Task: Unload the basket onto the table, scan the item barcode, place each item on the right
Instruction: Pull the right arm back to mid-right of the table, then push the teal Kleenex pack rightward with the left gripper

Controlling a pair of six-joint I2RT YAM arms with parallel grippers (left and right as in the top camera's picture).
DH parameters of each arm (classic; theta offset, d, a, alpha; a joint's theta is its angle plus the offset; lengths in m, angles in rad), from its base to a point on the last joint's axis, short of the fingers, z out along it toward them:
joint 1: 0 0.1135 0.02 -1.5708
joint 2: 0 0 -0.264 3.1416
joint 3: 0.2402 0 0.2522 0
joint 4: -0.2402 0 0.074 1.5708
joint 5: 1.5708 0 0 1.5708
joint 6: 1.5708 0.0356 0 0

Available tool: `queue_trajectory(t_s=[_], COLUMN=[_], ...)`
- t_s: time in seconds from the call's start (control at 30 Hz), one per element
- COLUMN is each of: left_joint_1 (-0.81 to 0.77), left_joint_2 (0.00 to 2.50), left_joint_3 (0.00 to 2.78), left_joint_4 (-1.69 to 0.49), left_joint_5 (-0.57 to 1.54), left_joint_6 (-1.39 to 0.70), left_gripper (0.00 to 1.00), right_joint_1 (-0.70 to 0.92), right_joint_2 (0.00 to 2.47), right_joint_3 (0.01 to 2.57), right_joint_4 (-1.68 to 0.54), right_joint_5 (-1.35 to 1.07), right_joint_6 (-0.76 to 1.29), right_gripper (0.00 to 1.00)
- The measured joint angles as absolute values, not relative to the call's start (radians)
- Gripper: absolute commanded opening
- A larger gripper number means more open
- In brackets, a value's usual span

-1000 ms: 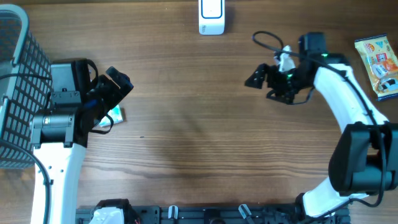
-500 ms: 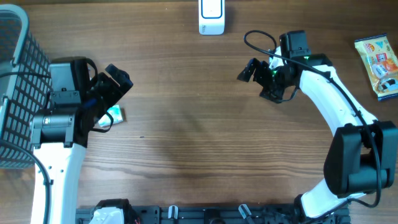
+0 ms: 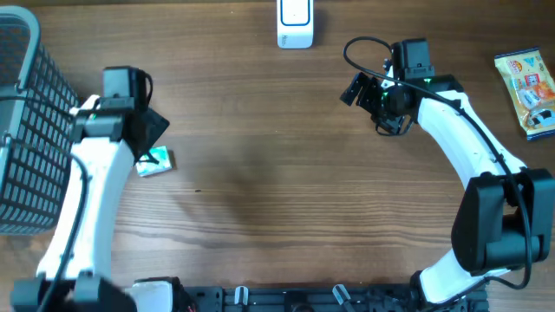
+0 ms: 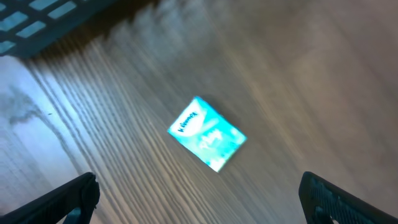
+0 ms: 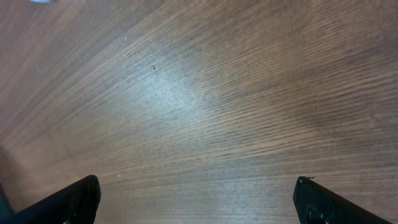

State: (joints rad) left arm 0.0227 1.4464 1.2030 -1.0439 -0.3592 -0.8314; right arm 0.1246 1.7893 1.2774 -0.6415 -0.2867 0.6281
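- left gripper point(image 4: 199, 200): fingers spread wide at the two lower corners of the left wrist view; nothing between them
- teal tissue pack point(image 4: 207, 134): flat on the wooden table point(image 3: 260, 199), at the centre of that blurred view; above the fingertips in the frame and clear of both; in the overhead view it sits left of centre, just below the left gripper
- right gripper point(image 5: 198, 200): fingers also wide apart and empty; only bare wood fills its wrist view; overhead, it hangs right of centre in the upper frame
- white scanner point(image 3: 295, 23): top edge, centre; up and left of the right gripper, apart
- dark plastic basket point(image 3: 22, 130): left edge
- snack packet point(image 3: 526, 91): right edge, well apart from the rest
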Motion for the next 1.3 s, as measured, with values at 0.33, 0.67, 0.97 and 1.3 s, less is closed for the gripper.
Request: queue_trajectory(t_s=[0.33, 0.67, 0.97, 1.3], left_joint_1=[0.023, 0.026, 0.131, 0.172], left_joint_2=[1.627, 1.831, 1.895, 1.895], left_joint_3=[1.203, 1.203, 1.203, 1.196], left_joint_4=[-0.996, -0.801, -0.775, -0.765], left_joint_5=[-0.342, -0.285, -0.228, 0.122], left_joint_6=[-0.852, -0.713, -0.582, -0.364], left_gripper=[1.0, 1.0, 1.0, 0.88], right_joint_1=[0.125, 0.125, 0.125, 0.125], right_joint_2=[1.789, 1.789, 1.789, 1.789], right_joint_3=[1.277, 1.277, 1.277, 1.277], right_joint_4=[-0.641, -0.641, -0.641, -0.641], right_joint_5=[-0.286, -0.286, -0.286, -0.286], right_joint_6=[0.628, 0.628, 0.628, 0.628], right_gripper=[1.0, 1.0, 1.0, 1.0])
